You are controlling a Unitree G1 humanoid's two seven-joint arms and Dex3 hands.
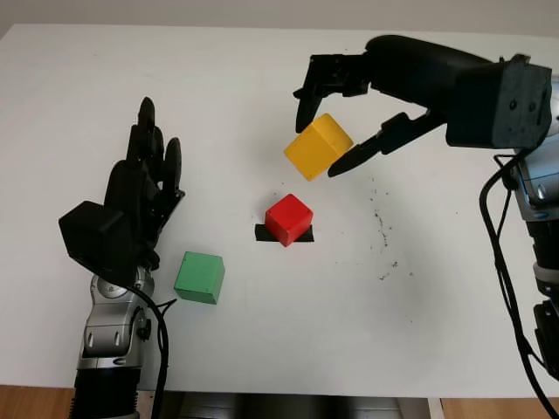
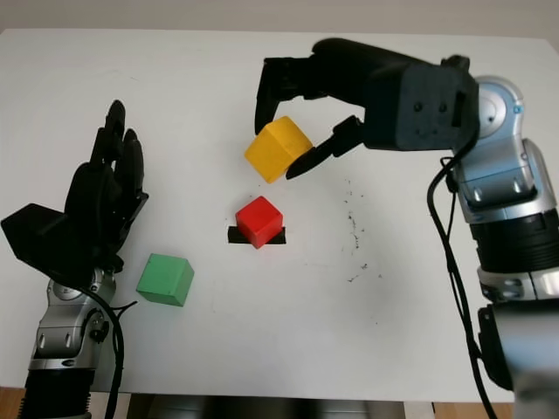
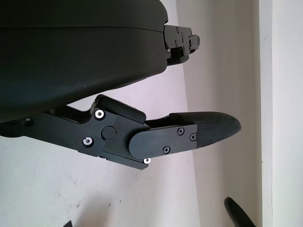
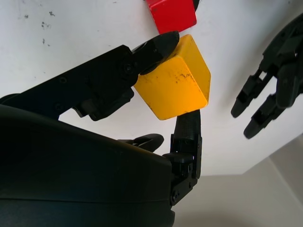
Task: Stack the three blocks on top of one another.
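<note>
My right hand is shut on the yellow block, holding it tilted in the air above and slightly behind the red block. In the right wrist view the yellow block is pinched between black fingers, with the red block just beyond it. The red block sits on a strip of black tape near the table's middle. A green block lies on the table to the front left. My left hand is open, hovering just left of the green block.
The white table carries small dark specks to the right of the red block. Its front edge runs along the bottom, with wooden floor beyond.
</note>
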